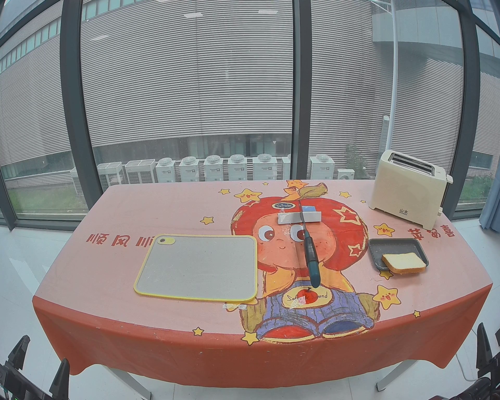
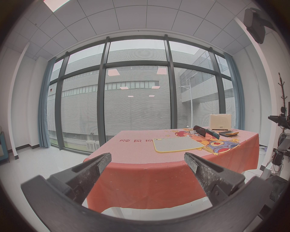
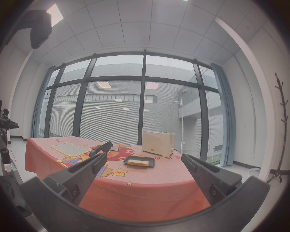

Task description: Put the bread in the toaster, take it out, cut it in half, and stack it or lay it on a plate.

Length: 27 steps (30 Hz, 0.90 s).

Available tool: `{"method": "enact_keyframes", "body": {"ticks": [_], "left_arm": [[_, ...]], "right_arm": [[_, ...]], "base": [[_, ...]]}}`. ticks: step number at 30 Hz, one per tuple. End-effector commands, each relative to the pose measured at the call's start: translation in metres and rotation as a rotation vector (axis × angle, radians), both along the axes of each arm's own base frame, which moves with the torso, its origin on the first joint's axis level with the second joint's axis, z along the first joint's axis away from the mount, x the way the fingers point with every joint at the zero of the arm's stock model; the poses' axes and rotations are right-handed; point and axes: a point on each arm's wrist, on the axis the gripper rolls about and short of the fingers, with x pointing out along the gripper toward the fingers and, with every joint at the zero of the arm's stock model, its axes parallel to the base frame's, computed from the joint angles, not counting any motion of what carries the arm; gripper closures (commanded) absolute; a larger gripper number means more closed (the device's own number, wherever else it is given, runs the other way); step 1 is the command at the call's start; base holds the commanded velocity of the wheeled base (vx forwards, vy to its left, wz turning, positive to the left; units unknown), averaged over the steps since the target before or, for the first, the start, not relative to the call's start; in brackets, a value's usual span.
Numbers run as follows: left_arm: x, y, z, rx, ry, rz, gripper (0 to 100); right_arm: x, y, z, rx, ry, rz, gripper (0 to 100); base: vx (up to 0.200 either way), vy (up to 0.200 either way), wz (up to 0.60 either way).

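An orange cartoon-printed tablecloth (image 1: pixel 130 219) lies before tall windows (image 1: pixel 187 78) flanked by blue curtains (image 3: pixel 226 114).

The left gripper (image 2: pixel 148 161) and right gripper (image 3: pixel 144 160) look alike: dark grey wedge-shaped fingers (image 2: pixel 87 176) with flat, paler tip faces, scuffed and flecked with light specks, on a broad curved black bracket (image 3: pixel 145 217), with round screw recesses (image 3: pixel 214 190) near the finger bases

Brightly and evenly lit by soft daylight through the far window wall (image 1: pixel 187 94), with ceiling light panels (image 2: pixel 56 3) mirrored in the glass. Strongly bowed and darkened toward the corners in both wrist views.
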Motion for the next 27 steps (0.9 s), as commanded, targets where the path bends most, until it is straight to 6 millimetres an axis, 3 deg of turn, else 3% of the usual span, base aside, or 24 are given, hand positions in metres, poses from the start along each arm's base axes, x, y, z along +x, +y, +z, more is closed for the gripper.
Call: {"method": "enact_keyframes", "body": {"ticks": [1,11,27], "left_arm": [[0.0013,0.0000,-0.0048,0.000,0.018,-0.001,0],[0.0013,0.0000,-0.0049,0.000,0.019,0.001,0],[0.0013,0.0000,-0.0049,0.000,0.019,0.001,0]], "right_arm": [[0.0012,0.0000,-0.0042,-0.005,0.009,0.001,0],[0.0015,0.0007,-0.0056,-0.027,0.024,0.034,0],[0.0047,0.0005,-0.0002,0.112,0.139,0.054,0]], "base": [[0.000,0.000,0.00],[0.000,0.000,0.00],[0.000,0.000,0.00]]}}
